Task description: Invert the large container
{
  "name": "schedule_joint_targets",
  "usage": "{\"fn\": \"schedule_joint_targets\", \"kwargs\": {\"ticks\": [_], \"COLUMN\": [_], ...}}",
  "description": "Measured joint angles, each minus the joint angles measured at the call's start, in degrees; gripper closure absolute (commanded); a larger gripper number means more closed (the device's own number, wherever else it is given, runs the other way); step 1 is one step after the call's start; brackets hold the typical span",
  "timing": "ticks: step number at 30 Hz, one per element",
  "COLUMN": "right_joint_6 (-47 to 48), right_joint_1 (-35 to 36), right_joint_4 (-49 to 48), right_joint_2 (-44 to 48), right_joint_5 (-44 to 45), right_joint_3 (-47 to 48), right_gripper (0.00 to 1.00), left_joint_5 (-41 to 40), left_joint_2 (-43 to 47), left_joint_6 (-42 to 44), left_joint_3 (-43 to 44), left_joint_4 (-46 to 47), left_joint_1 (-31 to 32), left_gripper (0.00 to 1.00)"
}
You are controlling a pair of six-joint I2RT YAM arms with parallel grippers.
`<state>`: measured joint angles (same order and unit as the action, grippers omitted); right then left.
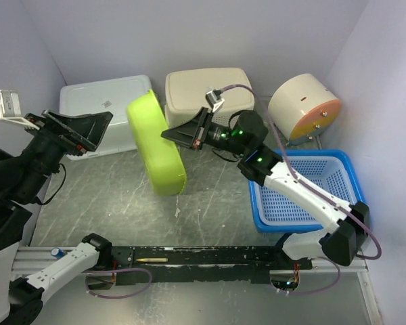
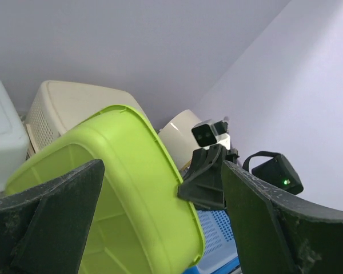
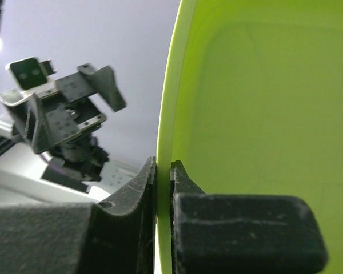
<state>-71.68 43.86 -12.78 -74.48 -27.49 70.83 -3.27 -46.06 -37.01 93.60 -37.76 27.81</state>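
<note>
The large container is a lime green tub (image 1: 155, 145) tipped up on its side on the grey table, its opening facing right. My right gripper (image 1: 170, 134) is shut on the tub's rim; in the right wrist view its jaws (image 3: 163, 165) pinch the thin green edge (image 3: 263, 103). My left gripper (image 1: 100, 132) is open and empty, raised at the left and apart from the tub. In the left wrist view the tub's outside (image 2: 120, 188) shows between the spread fingers (image 2: 57, 217), with the right gripper (image 2: 203, 182) at the rim.
A white bin (image 1: 101, 101) and a beige bin (image 1: 206, 88) stand bottom-up at the back. A round beige and orange container (image 1: 304, 101) lies at the back right. A blue mesh basket (image 1: 311, 189) sits right, under the right arm. Walls enclose three sides.
</note>
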Motion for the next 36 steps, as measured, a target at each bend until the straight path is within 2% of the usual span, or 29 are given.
{"fn": "schedule_joint_targets", "kwargs": {"ticks": [8, 13, 18, 23, 29, 36], "right_joint_6": [-11.7, -22.5, -29.0, -29.8, -27.0, -20.7], "right_joint_1": [6.6, 7.7, 7.5, 7.5, 7.8, 9.5], "right_joint_4": [-26.3, -46.0, -57.4, -61.5, -58.6, -44.4], "right_joint_2": [-10.0, -16.3, -17.7, -12.7, -6.8, -8.2], "right_joint_5": [0.9, 3.7, 7.8, 12.0, 15.9, 18.4], "right_joint_3": [-3.9, -13.6, -24.8, -34.8, -44.3, -44.5], "right_gripper": [1.0, 1.0, 1.0, 0.99, 0.66, 0.5], "left_joint_5": [-0.1, 0.0, 0.0, 0.1, 1.0, 2.0], "left_joint_2": [0.1, 0.2, -0.2, -0.2, -0.6, -1.4], "left_joint_6": [-0.9, -0.9, -0.9, -0.9, -0.9, -0.9], "left_joint_3": [-2.2, -2.2, -2.4, -3.4, -4.9, -6.1], "left_joint_4": [2.1, 2.3, 2.3, 2.3, 2.3, 2.3], "left_joint_1": [0.0, 0.0, 0.0, 0.0, 0.0, 0.0], "left_gripper": [0.06, 0.05, 0.05, 0.05, 0.05, 0.05]}}
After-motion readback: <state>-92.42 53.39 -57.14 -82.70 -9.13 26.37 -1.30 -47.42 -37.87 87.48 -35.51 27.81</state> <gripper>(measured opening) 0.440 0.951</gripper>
